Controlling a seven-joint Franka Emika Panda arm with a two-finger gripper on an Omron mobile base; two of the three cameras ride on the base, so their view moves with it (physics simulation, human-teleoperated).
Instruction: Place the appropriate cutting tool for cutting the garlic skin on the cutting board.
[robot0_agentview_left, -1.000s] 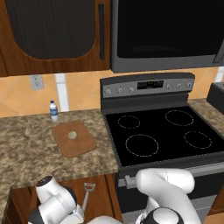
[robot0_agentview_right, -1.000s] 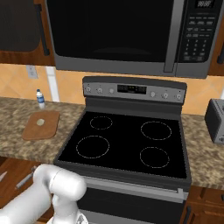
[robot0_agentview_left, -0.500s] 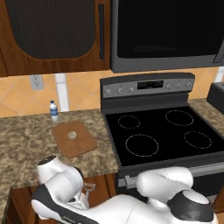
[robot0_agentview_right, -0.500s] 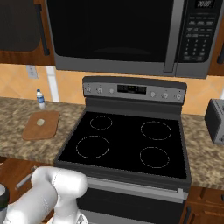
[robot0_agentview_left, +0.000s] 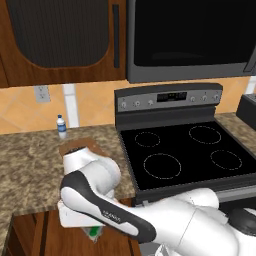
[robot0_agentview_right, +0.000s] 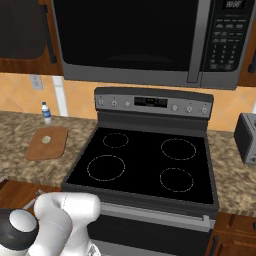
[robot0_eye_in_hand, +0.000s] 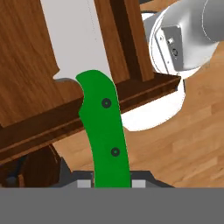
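Observation:
The cutting tool (robot0_eye_in_hand: 105, 131), a knife with a bright green handle and a pale grey blade, points up and away from the hand, over a wooden drawer. My gripper (robot0_eye_in_hand: 112, 183) is shut on the handle's lower end. A scrap of the green handle (robot0_agentview_left: 92, 232) peeks out under my arm in the left base view. The reddish-brown cutting board (robot0_agentview_right: 55, 145) lies on the counter left of the stove, with the small pale garlic (robot0_agentview_right: 46, 140) on it. In the left base view my arm hides most of the cutting board (robot0_agentview_left: 74, 146).
A black stove (robot0_agentview_right: 150, 160) sits right of the board. A small water bottle (robot0_agentview_right: 46, 112) stands against the wall behind the board. A toaster (robot0_agentview_right: 247, 137) is at the far right. An open wooden drawer (robot0_agentview_left: 30, 230) juts out below the counter's front edge.
My arm has risen and swung forward from low by the drawer. Its wrist end now covers most of the board in the left base view.

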